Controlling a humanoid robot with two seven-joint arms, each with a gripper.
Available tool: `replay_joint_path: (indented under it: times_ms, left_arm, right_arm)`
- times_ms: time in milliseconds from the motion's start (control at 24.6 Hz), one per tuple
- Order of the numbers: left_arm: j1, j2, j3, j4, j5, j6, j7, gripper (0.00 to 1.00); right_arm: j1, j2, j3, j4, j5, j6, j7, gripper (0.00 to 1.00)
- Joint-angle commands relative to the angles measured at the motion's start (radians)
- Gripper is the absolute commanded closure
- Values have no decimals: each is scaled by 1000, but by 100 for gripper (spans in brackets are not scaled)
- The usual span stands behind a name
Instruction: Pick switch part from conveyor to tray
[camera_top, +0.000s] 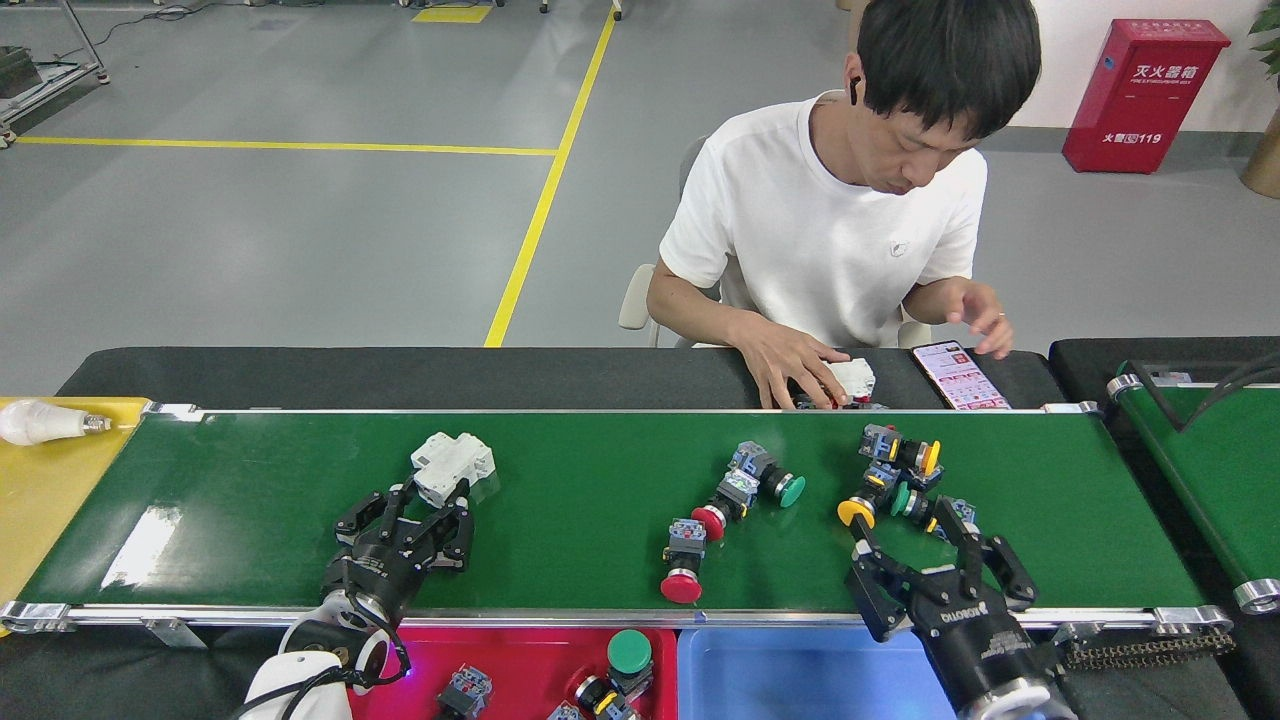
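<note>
- Three loose switch parts (735, 490) plus a clump (900, 480) are seen on the conveyor (600, 500).
- Left hand (415, 520) is spread open beside one white breaker (452, 466).
- Right hand (925, 560) is spread open too, nothing gripped.
- Few parts are parked in the red tray (520, 665).

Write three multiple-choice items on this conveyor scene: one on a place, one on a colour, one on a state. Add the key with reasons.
1. Where is the white circuit breaker on the conveyor?
A. just beyond the left gripper
B. in the blue tray
C. on the yellow tray

2. What colour is the push-button cap in the red tray?
A. yellow
B. green
C. white

3. How is the right gripper?
A. shut on a bulb
B. out of view
C. open, holding nothing

Key: 1 A, the breaker lies on the belt at the left gripper's fingertips. 2 B, a green cap shows in the red tray. 3 C, its fingers are spread near the yellow-capped button.
</note>
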Motion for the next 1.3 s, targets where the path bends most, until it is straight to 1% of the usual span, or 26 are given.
replay_joint_path:
  times_ms: [0,81,122,162,203,243,325,365,446,487,528,649,730,812,852,933,974,1014,1055,1177,1217,1258]
  left_arm:
    - [36,15,0,-85,34,-11,9,95]
    - [109,30,-4,-218,52,-29,4,95]
    - [140,28,-1,-277,61,-50,-2,95]
    - [177,27,0,-350,67,-70,-5,95]
    - [205,24,-1,-392,69,-81,-5,95]
    - [248,22,-1,-448,70,-89,-11,95]
    - [320,28,0,-534,84,-92,-13,94]
    - [363,33,-3,-577,103,-100,-13,94]
    - [436,33,-9,-649,110,-120,-13,94]
    - [447,32,-11,-657,109,-123,-14,94]
    - [447,30,-18,-657,106,-123,-16,94]
    - [439,32,-57,-657,96,-123,-16,94]
    - [441,32,-63,-657,96,-121,-18,94]
    - [444,30,-63,-657,96,-121,-18,94]
    - [444,30,-63,-657,96,-121,-18,94]
    - [445,30,-63,-657,96,-121,-18,94]
    - [445,30,-63,-657,96,-121,-18,94]
    - [447,30,-63,-657,96,-121,-18,94]
    - [450,32,-61,-657,96,-121,-18,94]
    - [455,35,-58,-657,96,-121,-18,94]
    - [456,35,-55,-657,96,-121,-18,94]
    - [456,35,-55,-657,96,-123,-18,94]
  right_arm:
    - [31,3,1,-17,3,39,-65,3]
    - [67,0,1,-17,3,37,-123,3]
    - [67,0,4,-17,4,40,-124,2]
    - [57,9,23,-15,4,48,-120,3]
    - [48,20,44,-11,7,60,-111,3]
    - [24,36,84,1,16,100,-89,3]
    - [-42,40,164,43,49,197,-39,3]
    - [-88,40,219,80,65,260,-16,3]
    - [-194,36,314,193,70,384,29,3]
    - [-231,36,337,233,68,419,37,3]
    - [-291,39,372,306,65,471,46,2]
    - [-377,46,420,434,59,513,61,2]
    - [-415,52,423,486,53,517,63,2]
    - [-444,51,425,523,27,517,63,3]
    - [-452,52,426,532,21,516,63,6]
    - [-470,49,434,552,16,505,63,31]
    - [-475,45,437,554,15,500,63,51]
    - [-476,42,441,554,13,493,63,66]
    - [-478,40,441,552,12,470,63,79]
    - [-476,39,441,543,-13,410,61,94]
    - [-475,39,441,535,-24,398,60,97]
    - [-475,39,441,524,-31,392,60,98]
